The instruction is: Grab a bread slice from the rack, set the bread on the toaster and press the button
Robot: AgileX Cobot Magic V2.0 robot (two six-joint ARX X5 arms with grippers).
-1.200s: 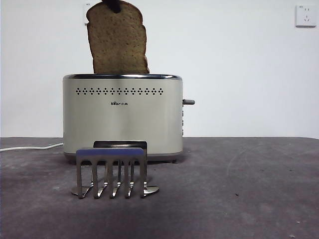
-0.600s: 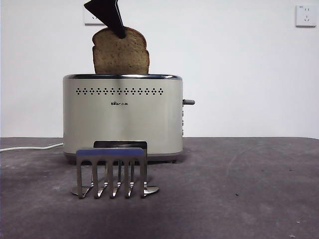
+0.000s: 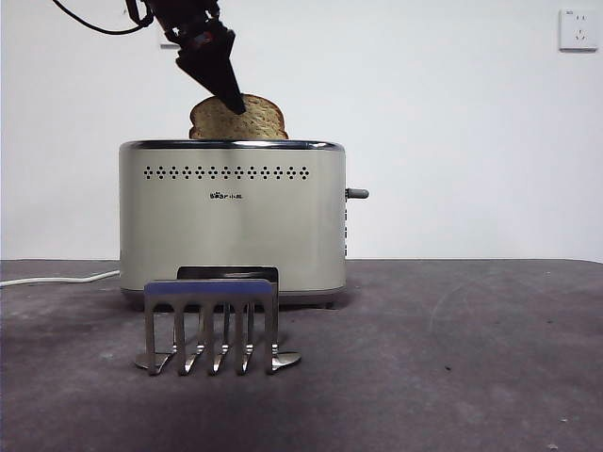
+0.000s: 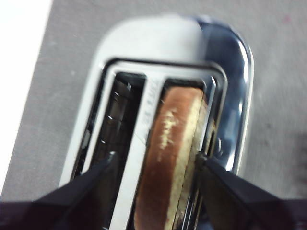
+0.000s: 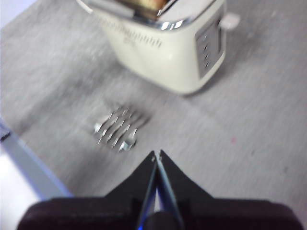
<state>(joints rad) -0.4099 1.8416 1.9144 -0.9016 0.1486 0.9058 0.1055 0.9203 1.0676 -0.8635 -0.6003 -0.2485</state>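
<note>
Where the boxy cream toaster [image 3: 232,221] stands on the dark grey, mottled table [image 3: 452,358], only the domed brown top of the slice of bread [image 3: 247,120] shows above its shiny chrome rim. The rest of the slice is down in one of the two long slots. From the left wrist view, the bread [image 4: 169,158] fills the slot next to the mirror-bright rounded side, its dark crust edge-on and a strip of pale crumb beside it, while the other slot shows bare metal guides.

The left gripper [image 4: 156,163] hangs just above the toaster, its two black wedge-shaped jaws spread wide to either side of the slice and not touching it. In the front view it appears as a dark pointed tip [image 3: 219,68] slanting down from the upper left, in front of the bread's crown.

A row of small dark vent holes and a small dark logo mark the toaster's smooth broad face. The button [image 3: 356,193], a short grey lever stub with a rounded knob, sticks out sideways from the narrow end.

The rack [image 3: 213,325] stands in front of the toaster, low and shiny, with comb-like metal prongs under a blue-grey top bar. A white cord [image 3: 57,279] trails off along the table.

The right gripper [image 5: 157,158] hovers well apart from the toaster, over the table near the rack, its thin black jaws pressed together.
</note>
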